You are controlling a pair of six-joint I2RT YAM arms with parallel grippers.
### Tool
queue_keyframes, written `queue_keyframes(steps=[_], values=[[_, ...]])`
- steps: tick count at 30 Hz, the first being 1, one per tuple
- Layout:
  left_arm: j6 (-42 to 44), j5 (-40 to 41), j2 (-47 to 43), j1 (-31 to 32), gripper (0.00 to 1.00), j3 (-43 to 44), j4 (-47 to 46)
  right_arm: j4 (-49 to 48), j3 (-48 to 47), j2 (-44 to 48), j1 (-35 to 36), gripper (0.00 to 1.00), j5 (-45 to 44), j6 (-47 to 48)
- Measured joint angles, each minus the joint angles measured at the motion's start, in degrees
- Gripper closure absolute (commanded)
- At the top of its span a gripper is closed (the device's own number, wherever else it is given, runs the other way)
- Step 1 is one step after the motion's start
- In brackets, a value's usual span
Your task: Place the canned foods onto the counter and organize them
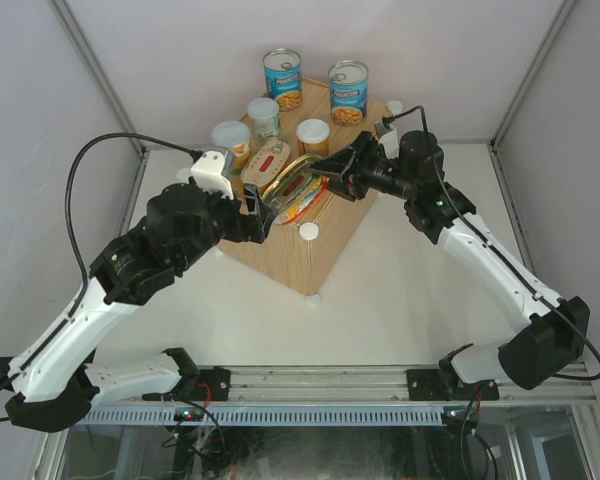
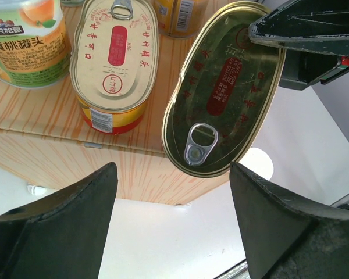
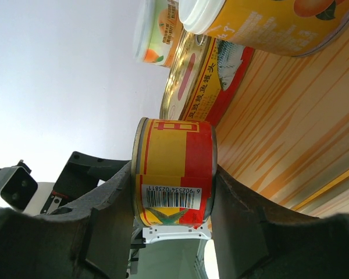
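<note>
The counter [image 1: 310, 250] is a wood-grain box mid-table. On it stand two tall blue cans [image 1: 282, 78] [image 1: 347, 92], three small pale-lidded cans [image 1: 263, 117] [image 1: 230, 140] [image 1: 313, 135] and one flat oval tin [image 1: 268, 160]. My right gripper [image 1: 332, 172] is shut on the second oval tin [image 1: 298, 192], held tilted over the counter's front corner; the right wrist view shows it [image 3: 174, 174] clamped between both fingers. My left gripper [image 1: 255, 212] is open and empty, just in front of that tin [image 2: 221, 93], fingers [image 2: 75, 226] apart below the counter edge.
White round knobs [image 1: 308, 232] [image 1: 395, 106] mark the counter's corners. The white table [image 1: 400, 300] lies around the box, with walls behind and at both sides. In the left wrist view the lying tin [image 2: 113, 58] and a green-labelled can [image 2: 29, 40] sit close together.
</note>
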State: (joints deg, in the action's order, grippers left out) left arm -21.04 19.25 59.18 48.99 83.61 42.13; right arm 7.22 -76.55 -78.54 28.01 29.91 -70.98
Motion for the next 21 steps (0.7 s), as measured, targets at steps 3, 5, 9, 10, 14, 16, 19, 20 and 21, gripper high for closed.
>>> queue_keyframes(steps=[3,5,9,10,14,16,19,20,21], values=[[0.0,0.0,-0.2,0.0,0.19,-1.0,-0.5,0.3,-0.1,-0.1,0.2,0.69,-0.4,0.0],[0.0,-0.1,-0.3,0.0,0.19,-1.6,-0.9,0.5,-0.3,-0.2,0.3,0.62,-0.5,0.0],[0.0,-0.1,-0.4,0.0,0.19,-1.7,-1.1,1.7,-1.2,-0.7,0.4,0.50,-1.0,0.0],[0.1,-0.1,-0.4,0.0,0.19,-1.7,-1.2,2.2,-1.6,-0.8,0.5,0.49,-1.2,0.0],[0.2,-0.1,-0.4,0.0,0.19,-1.7,-1.7,4.8,-3.0,-1.7,0.6,0.44,-2.7,1.4],[0.2,-0.1,-0.4,0.0,0.19,-1.8,-2.1,7.0,-3.5,-2.5,0.6,0.43,-3.5,2.3],[0.3,-0.1,-0.4,0.0,0.18,-1.8,-2.5,9.3,-4.8,-3.5,0.8,0.40,-4.2,3.1],[0.3,-0.1,-0.4,0.0,0.19,-1.8,-2.6,9.8,-5.3,-3.5,0.8,0.40,-4.7,3.5],[0.3,-0.1,-0.4,0.0,0.19,-1.8,-2.7,10.8,-5.9,-3.5,1.0,0.40,-5.0,4.2]])
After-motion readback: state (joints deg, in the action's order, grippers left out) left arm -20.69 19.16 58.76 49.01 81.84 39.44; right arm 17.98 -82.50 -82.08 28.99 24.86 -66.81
